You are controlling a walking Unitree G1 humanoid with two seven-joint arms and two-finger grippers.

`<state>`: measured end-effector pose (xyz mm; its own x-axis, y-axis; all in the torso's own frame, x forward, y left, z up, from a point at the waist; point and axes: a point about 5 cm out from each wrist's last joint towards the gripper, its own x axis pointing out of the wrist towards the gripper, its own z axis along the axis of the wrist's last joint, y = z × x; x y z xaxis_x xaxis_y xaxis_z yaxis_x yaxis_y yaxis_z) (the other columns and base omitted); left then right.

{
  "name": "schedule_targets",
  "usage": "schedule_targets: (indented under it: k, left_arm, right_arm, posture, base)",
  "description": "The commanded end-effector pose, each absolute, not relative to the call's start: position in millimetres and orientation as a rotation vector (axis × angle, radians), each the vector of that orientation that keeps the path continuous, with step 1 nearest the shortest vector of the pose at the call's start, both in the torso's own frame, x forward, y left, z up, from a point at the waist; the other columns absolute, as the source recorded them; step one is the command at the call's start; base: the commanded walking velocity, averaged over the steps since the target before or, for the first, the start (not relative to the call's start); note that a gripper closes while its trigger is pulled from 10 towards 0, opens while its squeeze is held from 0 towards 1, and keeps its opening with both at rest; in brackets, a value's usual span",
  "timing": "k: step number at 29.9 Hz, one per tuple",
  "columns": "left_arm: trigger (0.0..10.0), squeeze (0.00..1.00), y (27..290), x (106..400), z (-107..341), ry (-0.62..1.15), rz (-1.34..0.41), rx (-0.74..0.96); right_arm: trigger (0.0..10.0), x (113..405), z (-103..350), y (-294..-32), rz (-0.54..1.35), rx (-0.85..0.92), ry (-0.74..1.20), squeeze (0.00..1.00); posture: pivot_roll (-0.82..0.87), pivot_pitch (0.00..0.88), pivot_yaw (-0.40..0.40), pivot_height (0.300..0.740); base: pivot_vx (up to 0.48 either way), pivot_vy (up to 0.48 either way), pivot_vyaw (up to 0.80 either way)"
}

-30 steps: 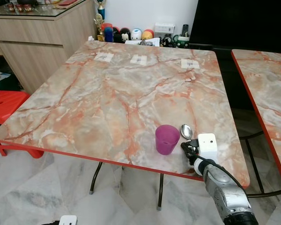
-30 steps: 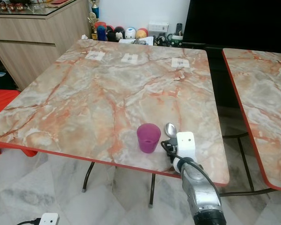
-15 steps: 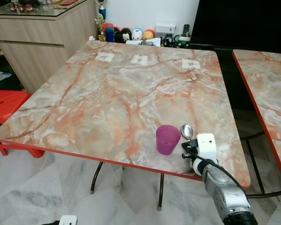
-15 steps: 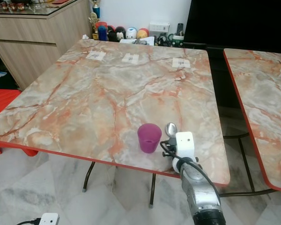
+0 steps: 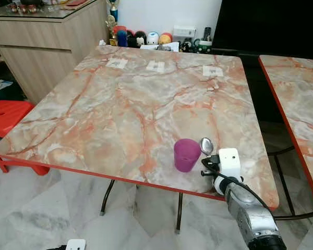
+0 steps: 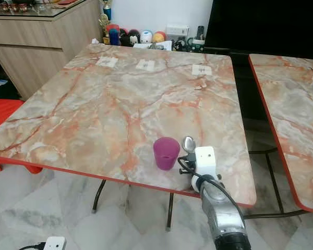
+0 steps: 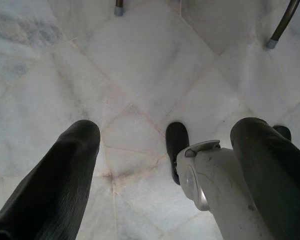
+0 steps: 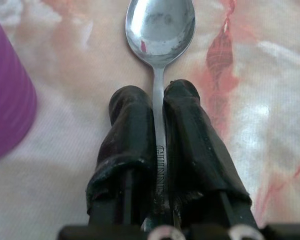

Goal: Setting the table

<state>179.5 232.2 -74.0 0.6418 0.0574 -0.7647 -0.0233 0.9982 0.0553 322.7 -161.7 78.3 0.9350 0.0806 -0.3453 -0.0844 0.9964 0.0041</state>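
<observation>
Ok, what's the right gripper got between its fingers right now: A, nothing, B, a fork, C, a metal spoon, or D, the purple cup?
C: the right gripper is clamped on the handle of the spoon, whose bowl sticks out beyond the fingertips, beside the purple cup on the table.

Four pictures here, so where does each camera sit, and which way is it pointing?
Left eye view: on the head, looking forward and down at the marble table; the silver right arm shows.
Right eye view: beside it, same scene, with the purple cup.
Left wrist view: on the left arm, facing the floor past the open left gripper and the robot's foot.
Right wrist view: along the right gripper, shut on the spoon.
Both eyes and the right wrist share spoon and cup.
</observation>
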Motion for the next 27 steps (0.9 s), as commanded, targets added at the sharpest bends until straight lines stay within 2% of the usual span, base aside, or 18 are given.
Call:
schedule_targets:
  k: [1, 2, 3, 4, 12, 25, 27]
  left_arm:
    - [10.0, 0.0, 235, 173, -77, 0.903, 0.042, 0.051]
    - [10.0, 0.0, 235, 173, -77, 0.904, 0.042, 0.052]
    - [10.0, 0.0, 235, 173, -77, 0.904, 0.042, 0.054]
    - [10.0, 0.0, 235, 173, -77, 0.904, 0.042, 0.054]
    - [10.0, 0.0, 234, 173, -77, 0.904, 0.045, 0.058]
    - [10.0, 0.0, 233, 173, -77, 0.9, 0.026, 0.078]
    - [10.0, 0.0, 233, 173, -77, 0.899, 0.026, 0.082]
  right_arm:
    - [0.0, 318, 67, -167, 0.049, -0.025, 0.409, 0.0]
    - [0.9, 319, 70, -169, 0.033, -0.017, 0.378, 0.0]
    - [9.4, 320, 75, -170, 0.014, -0.015, 0.339, 0.0]
    - [10.0, 321, 79, -172, 0.0, -0.014, 0.307, 0.0]
    - [10.0, 320, 109, -181, -0.127, 0.022, 0.082, 0.0]
    - [10.0, 310, 137, -182, -0.146, 0.047, -0.129, 0.0]
    - [10.0, 310, 140, -182, -0.151, 0.036, -0.142, 0.0]
  posture:
    - [0.0, 0.114, 0.009, 0.74]
    - [0.0, 0.113, 0.009, 0.74]
    - [0.0, 0.113, 0.009, 0.74]
    - [0.0, 0.113, 0.009, 0.74]
    - [0.0, 0.109, 0.002, 0.74]
    - [-0.01, 0.089, -0.001, 0.74]
    - [-0.01, 0.084, -0.002, 0.74]
  base:
    - [0.0, 0.0, 0.0]
    - [0.0, 0.0, 0.0]
    - [0.0, 0.0, 0.0]
    - [0.0, 0.0, 0.0]
    - [0.0, 0.0, 0.0]
    - [0.0, 0.0, 0.0]
    - [0.0, -0.311, 0.0]
